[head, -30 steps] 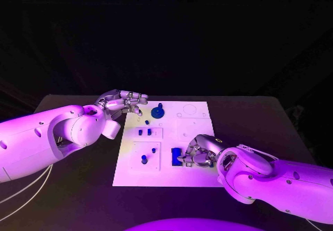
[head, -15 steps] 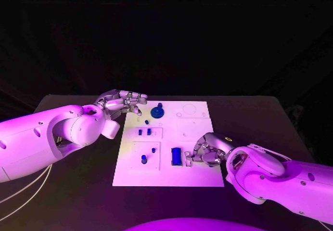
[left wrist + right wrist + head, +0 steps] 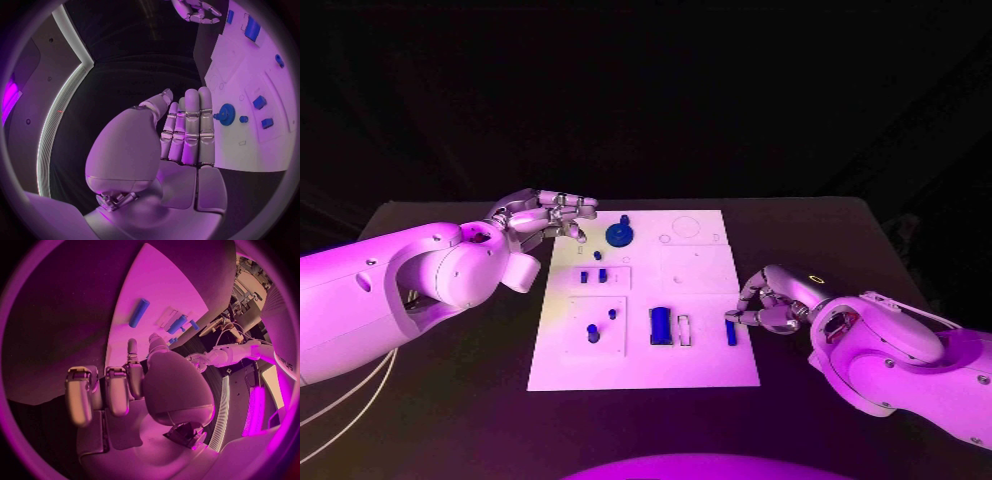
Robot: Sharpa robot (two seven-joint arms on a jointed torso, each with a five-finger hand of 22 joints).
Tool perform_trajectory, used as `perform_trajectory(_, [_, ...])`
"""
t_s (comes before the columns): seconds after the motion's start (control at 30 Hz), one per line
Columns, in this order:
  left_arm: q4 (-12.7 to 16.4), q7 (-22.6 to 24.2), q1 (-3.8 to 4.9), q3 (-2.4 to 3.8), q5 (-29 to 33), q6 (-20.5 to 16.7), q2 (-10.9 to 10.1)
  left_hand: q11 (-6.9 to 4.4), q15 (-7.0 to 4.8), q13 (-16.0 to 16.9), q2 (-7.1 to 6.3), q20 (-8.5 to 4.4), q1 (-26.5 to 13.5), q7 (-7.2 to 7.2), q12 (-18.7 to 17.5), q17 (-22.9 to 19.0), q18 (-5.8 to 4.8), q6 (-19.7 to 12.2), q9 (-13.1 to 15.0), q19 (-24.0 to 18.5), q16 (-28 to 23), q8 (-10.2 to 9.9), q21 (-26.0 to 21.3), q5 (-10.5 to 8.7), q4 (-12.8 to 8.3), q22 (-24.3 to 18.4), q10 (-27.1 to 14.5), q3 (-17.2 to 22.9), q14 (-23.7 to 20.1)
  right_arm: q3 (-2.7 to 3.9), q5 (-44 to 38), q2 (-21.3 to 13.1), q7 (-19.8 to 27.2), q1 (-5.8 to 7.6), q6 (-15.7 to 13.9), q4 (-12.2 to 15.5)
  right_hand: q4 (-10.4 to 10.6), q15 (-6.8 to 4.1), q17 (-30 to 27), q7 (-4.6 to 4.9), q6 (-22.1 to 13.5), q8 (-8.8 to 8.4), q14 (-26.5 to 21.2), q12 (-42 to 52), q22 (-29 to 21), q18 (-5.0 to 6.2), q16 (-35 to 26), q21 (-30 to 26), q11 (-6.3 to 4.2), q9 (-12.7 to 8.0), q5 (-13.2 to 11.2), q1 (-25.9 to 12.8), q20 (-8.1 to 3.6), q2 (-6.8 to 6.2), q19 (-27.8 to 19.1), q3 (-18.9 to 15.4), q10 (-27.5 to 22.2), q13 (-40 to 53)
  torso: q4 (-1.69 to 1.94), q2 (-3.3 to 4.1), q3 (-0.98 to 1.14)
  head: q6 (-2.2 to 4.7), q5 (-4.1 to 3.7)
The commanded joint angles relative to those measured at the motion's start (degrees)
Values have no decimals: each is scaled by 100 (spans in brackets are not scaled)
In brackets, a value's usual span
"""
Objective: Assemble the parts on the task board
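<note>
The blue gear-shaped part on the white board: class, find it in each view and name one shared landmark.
Head view: blue gear-shaped part at the board's far end, by the left hand.
Left wrist view: just past the fingertips.
Right wrist view: cannot be made out.
Shared landmark: white task board.

The head camera looks forward and down from above the near edge of the desk (image 3: 444,400), taking in the whole task board (image 3: 646,300). Each wrist camera sits close behind its own hand, facing along the fingers, and both share that board with the head view.
</note>
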Motion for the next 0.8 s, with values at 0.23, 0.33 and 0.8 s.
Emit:
perform_trajectory(0.23, [16,30,5,0,14,86,5,3,-1,6,22,35,-42,-5,31,-5,69,-19,-9,2,-32,-6,-11,-5,-7,-5,-42,-42,-47,-16,-391,-14,-139,-124,167,-32,72,20,780,-1,81,-44,445,-24,1427,-22,3,15,19,-11,38,-28,11,-47,488,-104,6,369,11,2,-3,-29,-41])
perform_trajectory(0.33, [12,29,5,-1,14,88,3,3,-1,6,22,35,-42,-5,31,-5,69,-19,-9,2,-32,-6,-11,-5,-7,-5,-42,-42,-47,-17,-397,28,-150,-166,185,-44,122,19,779,-2,98,-51,445,-23,1427,-22,1,16,19,-11,60,-63,12,-64,488,-147,9,372,12,-1,-6,-41,-28])
perform_trajectory(0.8, [8,18,5,-5,14,102,-4,3,-1,6,22,35,-42,-5,31,-5,69,-19,-9,2,-32,-6,-11,-5,-7,-5,-42,-42,-47,-20,-442,236,-200,-341,330,-204,137,15,782,-17,126,-48,445,-28,1427,-22,2,14,10,-5,72,-32,12,-70,487,-165,10,372,7,0,-7,-57,-19])
